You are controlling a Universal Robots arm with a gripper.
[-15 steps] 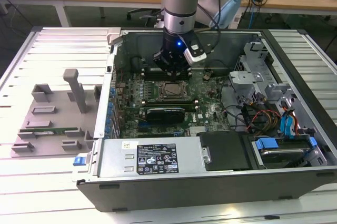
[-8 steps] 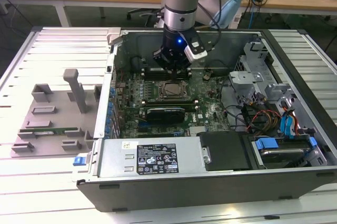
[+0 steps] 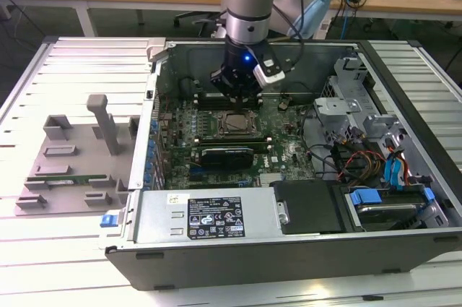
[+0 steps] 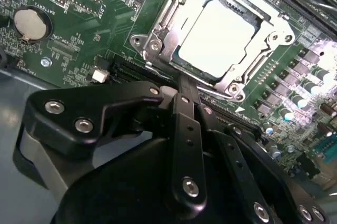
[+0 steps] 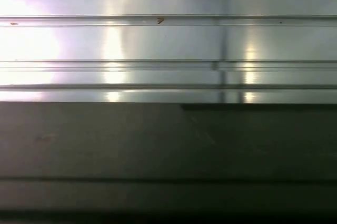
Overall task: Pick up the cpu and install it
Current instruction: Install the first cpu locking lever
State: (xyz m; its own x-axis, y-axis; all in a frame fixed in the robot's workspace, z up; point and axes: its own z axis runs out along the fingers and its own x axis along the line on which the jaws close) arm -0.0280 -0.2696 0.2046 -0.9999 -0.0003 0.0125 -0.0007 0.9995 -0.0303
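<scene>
Inside the open case (image 3: 404, 76), cpu (image 4: 218, 37) seated in socket frame (image 4: 158, 39), end effector (image 4: 185, 89) fingers together above, empty.

Above the cpu (image 4: 221, 37), seated in its socket frame (image 4: 158, 39), you have open room. The gripper (image 3: 240, 100) hangs just over it inside the computer case (image 3: 404, 245). Memory slots (image 3: 216, 97) crowd one side, a black expansion card (image 3: 225, 154) the other, and cables (image 3: 354, 162) lie toward the exterior view's right.

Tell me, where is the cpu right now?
The cpu sits flat inside the metal socket frame on the green motherboard, near the middle of the open computer case in the exterior view, directly below the gripper.
</scene>
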